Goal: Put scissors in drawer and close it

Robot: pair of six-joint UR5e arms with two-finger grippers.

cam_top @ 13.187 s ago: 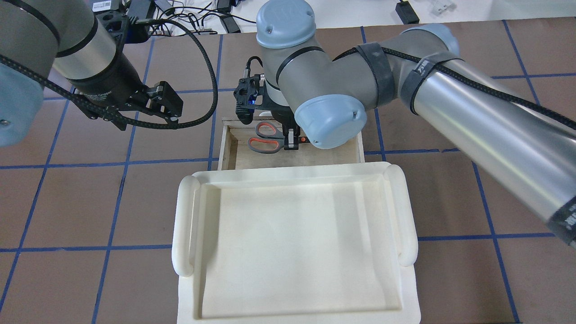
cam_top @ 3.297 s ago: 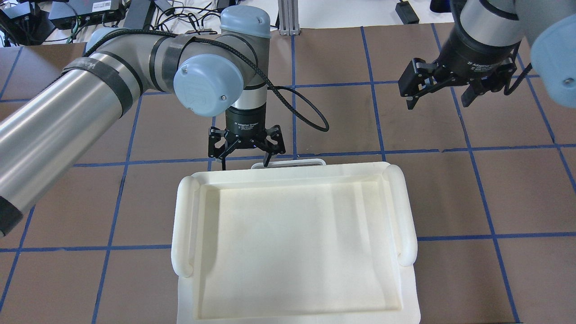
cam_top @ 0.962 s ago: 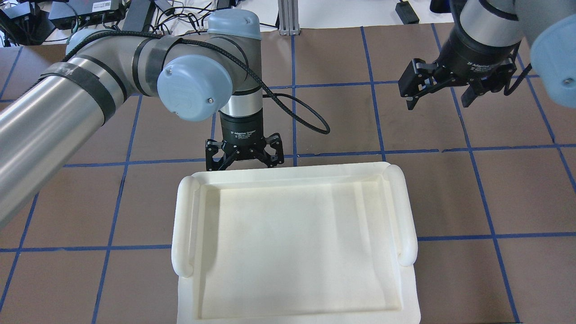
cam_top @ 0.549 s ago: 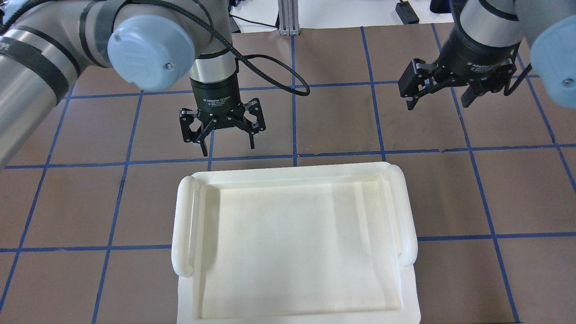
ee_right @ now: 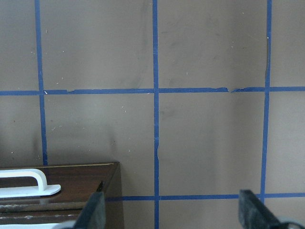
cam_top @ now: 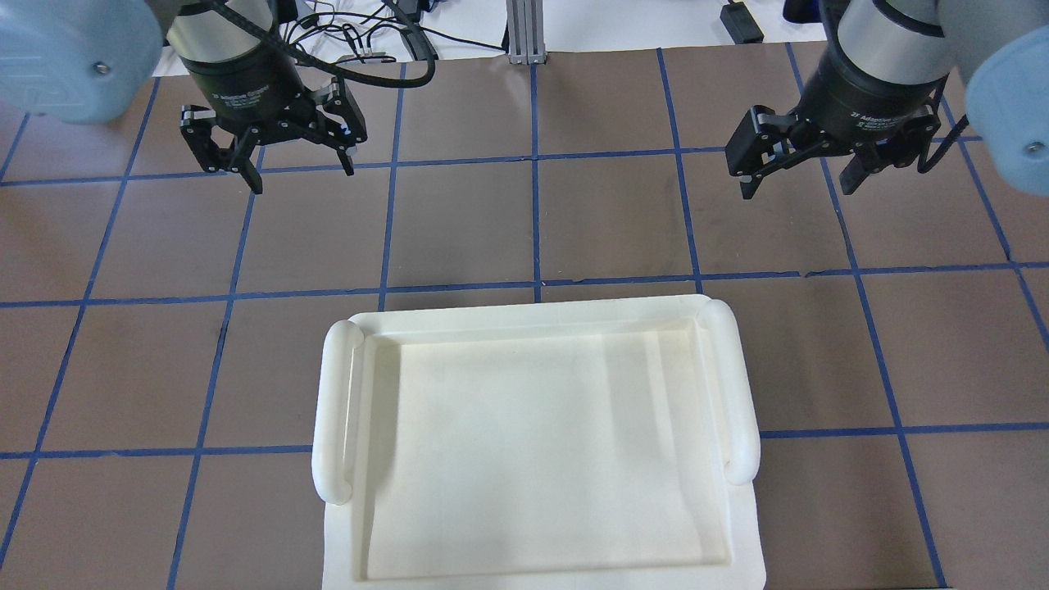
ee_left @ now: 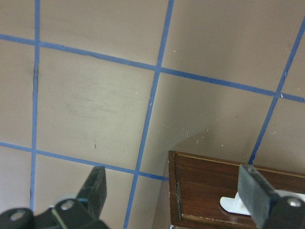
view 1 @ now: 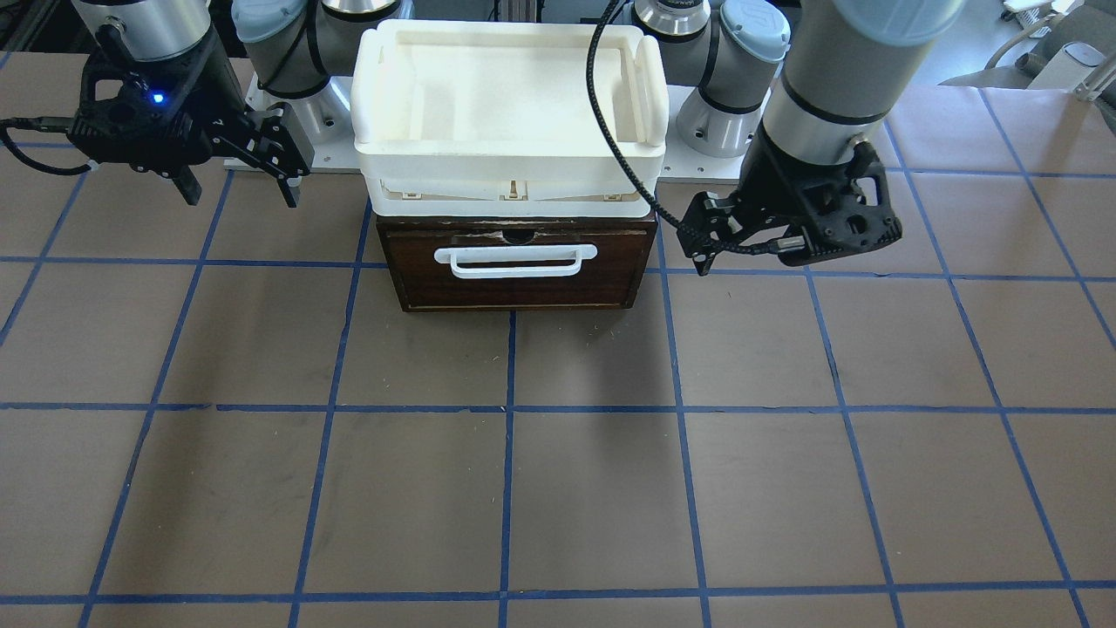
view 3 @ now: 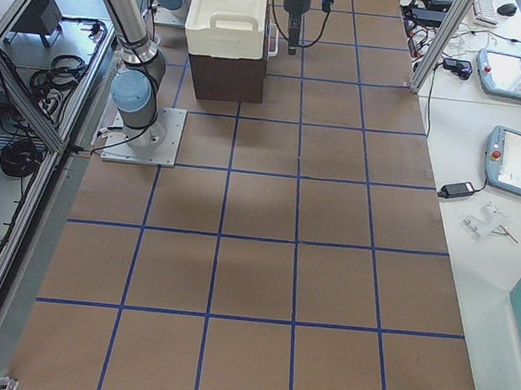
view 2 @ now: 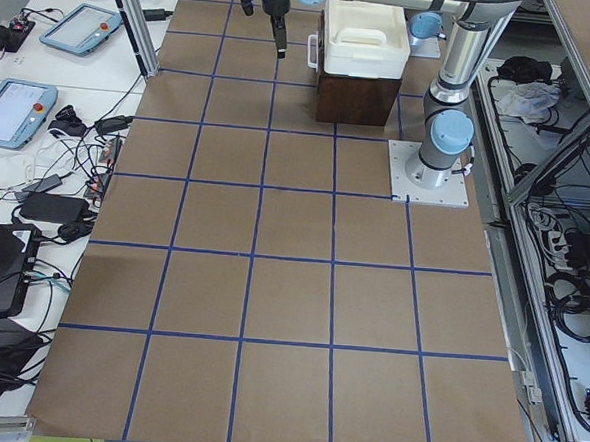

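The drawer (view 1: 519, 266) is pushed flush into its dark brown cabinet, and only its front and white bar handle (view 1: 514, 260) show. The scissors are hidden. My left gripper (cam_top: 301, 170) is open and empty, off to the left of the cabinet and apart from it; it also shows in the front view (view 1: 702, 249). Its wrist view shows the drawer front (ee_left: 224, 191) between the fingers (ee_left: 95, 186). My right gripper (cam_top: 799, 184) is open and empty, off to the cabinet's right side (view 1: 237, 187). Its wrist view shows the drawer's corner (ee_right: 57, 186).
A white plastic tray (cam_top: 336, 410) sits on top of the cabinet and hides the drawer from above. The brown table (cam_top: 574, 221) has a blue tape grid. Cables and devices (cam_top: 344, 24) lie beyond its far edge.
The scissors lay in the open drawer with my right gripper over them. Then my left gripper pressed the front and the drawer went in. The left gripper has now drawn back to the far left.
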